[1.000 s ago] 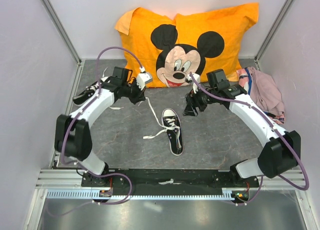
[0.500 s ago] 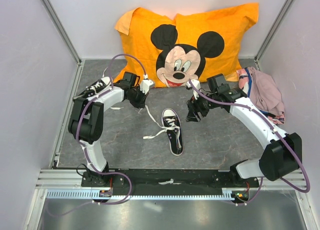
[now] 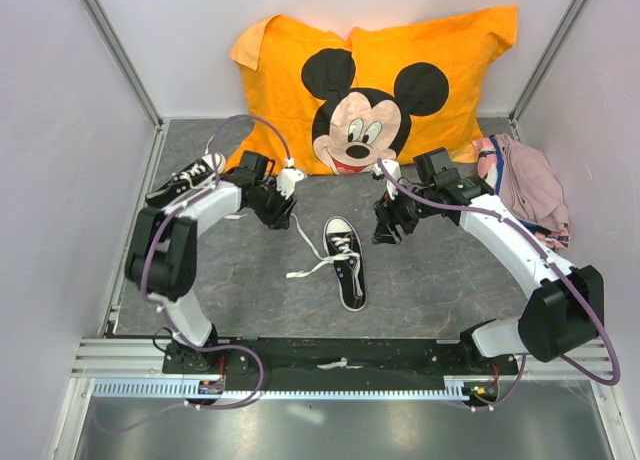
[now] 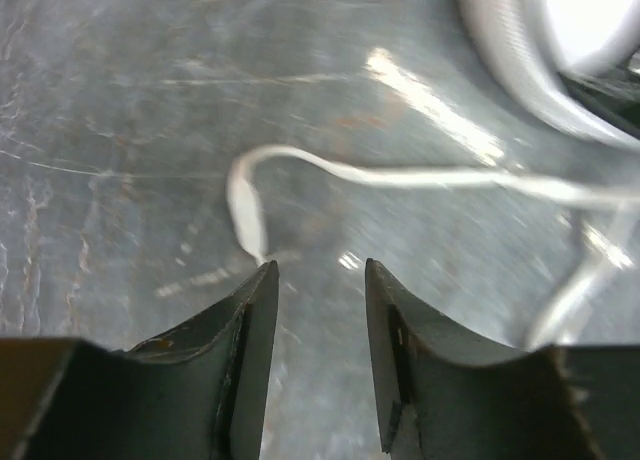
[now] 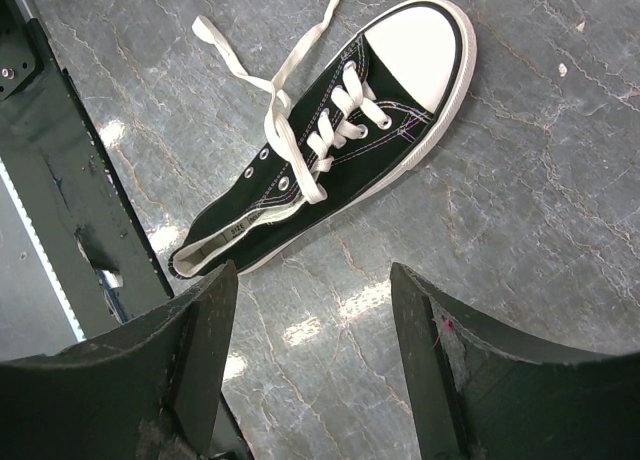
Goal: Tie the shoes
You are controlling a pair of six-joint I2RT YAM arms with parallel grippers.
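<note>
The top camera sat high behind both arms and looked down on the whole tabletop [image 3: 450, 280]. The left wrist camera was very near the tabletop. It looked past the left gripper [image 4: 315, 270] at a blurry lace [image 4: 400, 174] at 12 o'clock. The right wrist camera sat higher. It looked down past the right gripper [image 5: 312, 272] at a shoe [image 5: 330, 140] at 12 o'clock. The top view showed that shoe too, in the middle of the tabletop.

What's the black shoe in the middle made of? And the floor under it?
The shoe looks like matte black canvas, with stitching lines showing. Its toe cap seems smooth white rubber. The laces look flat and woven, maybe cotton. The table looks grey, marble-patterned, slightly glossy: it reflects light.
</note>
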